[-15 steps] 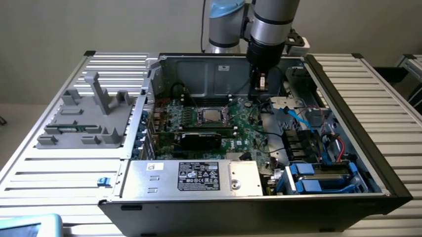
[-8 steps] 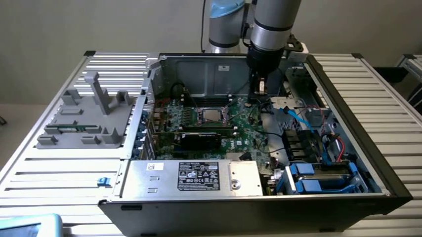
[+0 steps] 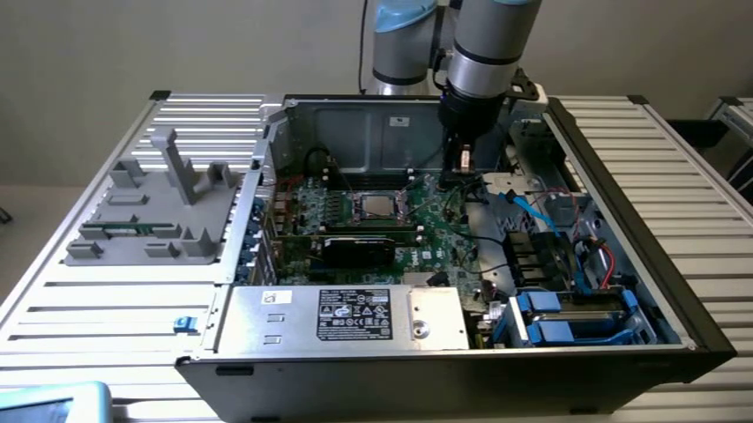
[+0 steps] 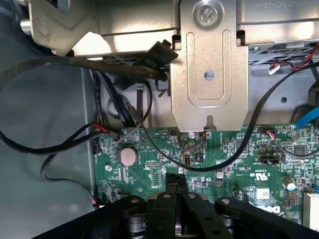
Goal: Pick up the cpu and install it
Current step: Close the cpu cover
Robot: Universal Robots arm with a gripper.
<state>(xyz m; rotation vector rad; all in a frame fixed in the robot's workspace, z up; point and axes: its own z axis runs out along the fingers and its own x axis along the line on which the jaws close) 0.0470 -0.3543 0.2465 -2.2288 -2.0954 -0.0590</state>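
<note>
Soft, even room light. Table (image 3: 118, 300) slats around the computer case (image 3: 471, 383) are bright with mild glare. Inside the case it's dimmer and the motherboard (image 3: 447, 233) is muted. From my wrist, the metal bracket (image 4: 209, 59) by that board is lit pale. My claw (image 4: 177, 179) is underlit, near black.

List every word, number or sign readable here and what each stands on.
No text reads clearly.
On the black rectangular label of the silver metal box: white print, too small.
On the small white sticker beside it: too small.
On the green circuit board: white markings, blurred.
On the grey metal panel: stamped characters, blurred.
</note>
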